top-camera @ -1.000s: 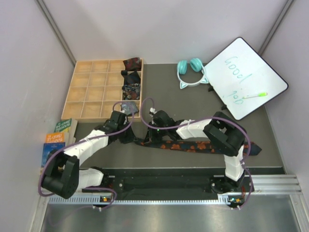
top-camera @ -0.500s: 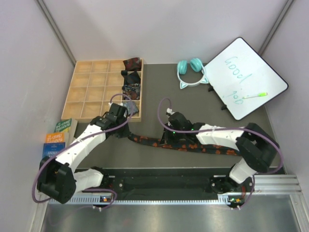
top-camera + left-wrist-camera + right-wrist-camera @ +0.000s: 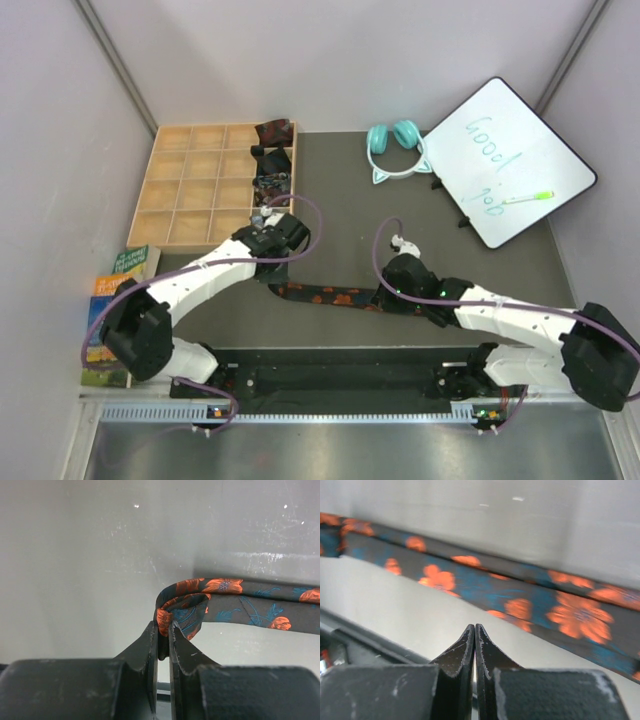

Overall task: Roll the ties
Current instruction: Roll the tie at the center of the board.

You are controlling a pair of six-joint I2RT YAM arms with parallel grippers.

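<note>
Left pincer (image 3: 164, 630): clenched. Your jaws stand almost together, with only a thin gap, and they grasp the folded end of the long black fabric necktie with orange-red flowers and blue leaves (image 3: 250, 602).
Fold at the left pincer: the soft cloth is doubled back into a small loop just above the tips. The rest runs off to the right as a flat band.
Right pincer (image 3: 474, 626): clamped tight, tip against tip, with nothing seen between the jaws.
Necktie at the right pincer: it lies flat on the matte grey table (image 3: 410, 605) just past the tips. Whether they touch it cannot be told.
Necktie span: it lies stretched between your two pincers. Its far end is hidden under the right arm.
Pale wooden tray of square compartments (image 3: 180, 190): it sits just beyond your left pincer.
Tray contents: in the column nearest that pincer, the farthest cell holds a dark red fabric roll (image 3: 275, 131). The next cell holds a black roll (image 3: 268, 156), and the next a dark patterned roll (image 3: 270, 183).
Nearest cell of that column: partly covered by your left arm, so its contents cannot be told.
Other cells: bare wood.
</note>
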